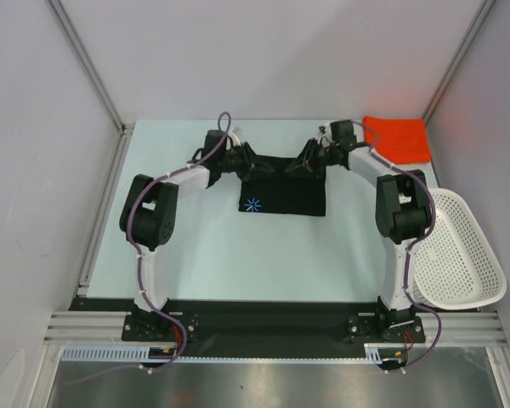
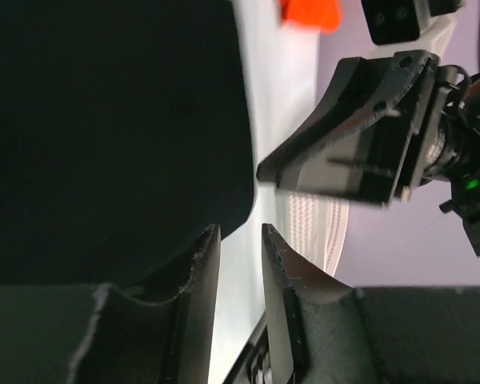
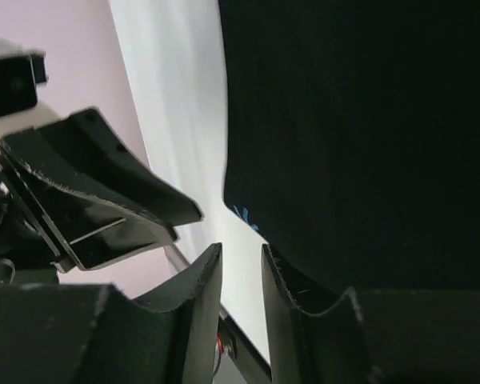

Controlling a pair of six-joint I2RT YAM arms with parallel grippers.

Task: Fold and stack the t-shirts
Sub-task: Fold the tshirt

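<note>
**A:** Where is the black t-shirt found?

**B:** It is laid flat on the desk as a wide rectangle. Its pale blue starburst is turned up near its near left corner.

**A:** And the white mesh basket?

**B:** It is set to the right of the black t-shirt and nearer the arm bases, well apart from it. Both t-shirts are laid outside it, on the desk.

**A:** Where is the orange-red t-shirt placed?

**B:** Beyond the black t-shirt and to its right, folded flat, apart from it.

**A:** How are the end effectors seen?

**B:** The left end effector is positioned above the middle of the black t-shirt's far part, and the right end effector close beside it. Each is released, with its fingers narrowly parted. Pale desk is seen through each gap, and black cloth is seen beside the fingers, not between them.
</note>
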